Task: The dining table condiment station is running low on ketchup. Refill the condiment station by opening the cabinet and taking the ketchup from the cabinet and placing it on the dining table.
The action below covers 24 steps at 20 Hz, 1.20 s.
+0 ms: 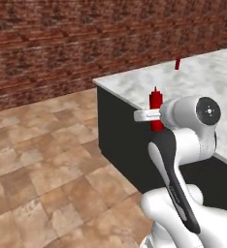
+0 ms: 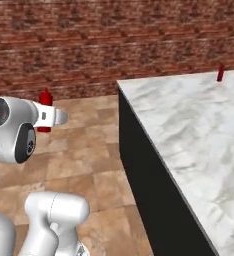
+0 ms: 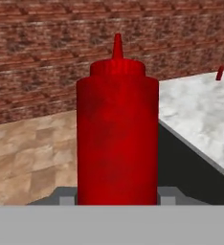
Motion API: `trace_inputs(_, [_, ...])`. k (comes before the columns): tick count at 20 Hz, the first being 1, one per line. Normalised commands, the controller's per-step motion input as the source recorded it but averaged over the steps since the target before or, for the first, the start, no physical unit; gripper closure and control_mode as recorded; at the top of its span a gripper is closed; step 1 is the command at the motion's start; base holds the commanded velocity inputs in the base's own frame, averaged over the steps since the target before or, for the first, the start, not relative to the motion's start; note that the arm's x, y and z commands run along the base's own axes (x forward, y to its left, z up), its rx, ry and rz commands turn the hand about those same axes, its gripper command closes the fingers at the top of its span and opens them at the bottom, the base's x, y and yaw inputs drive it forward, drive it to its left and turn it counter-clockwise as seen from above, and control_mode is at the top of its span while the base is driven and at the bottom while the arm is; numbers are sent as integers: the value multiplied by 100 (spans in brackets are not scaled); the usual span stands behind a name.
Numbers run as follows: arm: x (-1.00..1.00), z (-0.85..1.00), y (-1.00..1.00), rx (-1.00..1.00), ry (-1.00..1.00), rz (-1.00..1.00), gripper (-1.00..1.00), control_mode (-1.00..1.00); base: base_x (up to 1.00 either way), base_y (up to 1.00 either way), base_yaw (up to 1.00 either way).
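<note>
Red ketchup (image 3: 117,139) sat upright in the hand (image 3: 117,198), which squeezed it from both sides. It was out of the cabinet, but not yet on the table (image 2: 189,130), where another red bottle (image 2: 220,73) stood far off.

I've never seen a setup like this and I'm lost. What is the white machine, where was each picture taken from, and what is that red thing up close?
The white machine is a robot arm on a driving base in a computer-rendered kitchen. Two pictures come from cameras on the base, behind the arm to its left and right. The third comes from a camera on the hand, looking along the gripper.

The red thing is a ketchup bottle, upright between the gripper's two fingers, so it is held. The base views show it off to the side of the table, above the tiled floor.

Ahead is a big marble dining table before a brick wall. A second red bottle stands at its far end.
</note>
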Motion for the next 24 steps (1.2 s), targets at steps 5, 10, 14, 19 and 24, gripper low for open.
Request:
trace_inputs(5, [0,0,0,0,0,0,100,100,100,40,25])
trace_inputs(10, [0,0,0,0,0,0,100,100,100,30,16])
trace_inputs(14, [0,0,0,0,0,0,100,100,100,26,13])
trace_inputs(19, [0,0,0,0,0,0,100,100,100,22,8])
trace_inputs(24, [0,0,0,0,0,0,100,100,100,7,-1])
